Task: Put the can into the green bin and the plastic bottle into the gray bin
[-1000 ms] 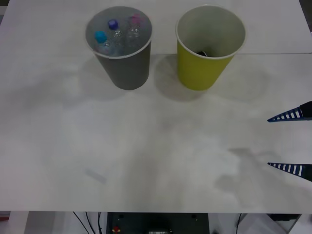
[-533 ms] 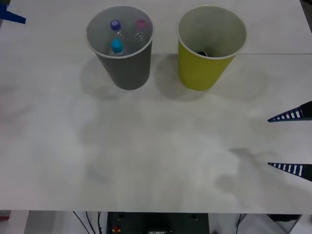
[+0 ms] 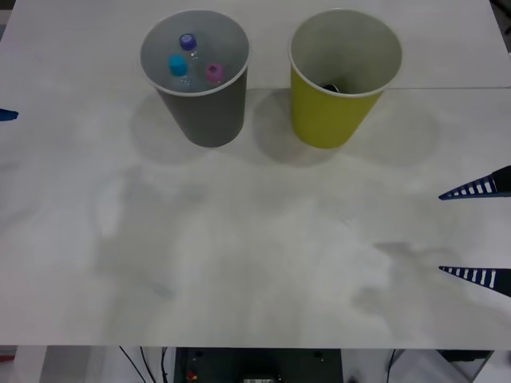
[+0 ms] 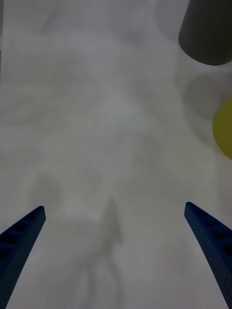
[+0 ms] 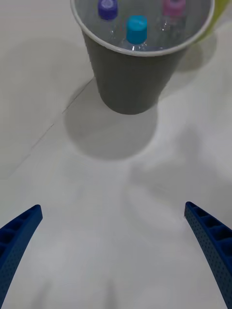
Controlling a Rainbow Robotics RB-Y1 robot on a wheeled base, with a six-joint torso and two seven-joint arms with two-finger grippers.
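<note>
At the far left edge of the front view only a small blue tip of the left gripper (image 3: 6, 115) pokes in, cut off by the frame; its own wrist view shows the two blue ribbed fingers (image 5: 19, 231) spread wide apart with nothing between them, over the white table (image 3: 239, 239) near the bin.

Next comes the tall dark gray tapered cup-shaped bin with a white rim (image 3: 204, 112), standing upright on the table. Inside it are three capped bottles, standing close together: a purple-capped bottle (image 3: 188, 41), a cyan-capped bottle (image 3: 177, 65), and the small clear crinkly plastic bottle with a pink-magenta cap (image 3: 214, 73). Their clear bodies are hard to make out against the gray inside; mostly the caps show. In the left wrist view the bin's top is cut off by the frame.

Just beside it stands the tall yellow-green tapered cup-shaped bin with a pale inside and white rim (image 3: 331, 112), one of two bins in all. A small dark shape lies deep at its bottom, mostly hidden by the near wall, and what it is cannot be told.

At the right edge the right gripper (image 3: 477, 231) hangs over the table, well apart from both bins, its two blue ribbed fingers (image 4: 21, 236) wide apart and empty.
</note>
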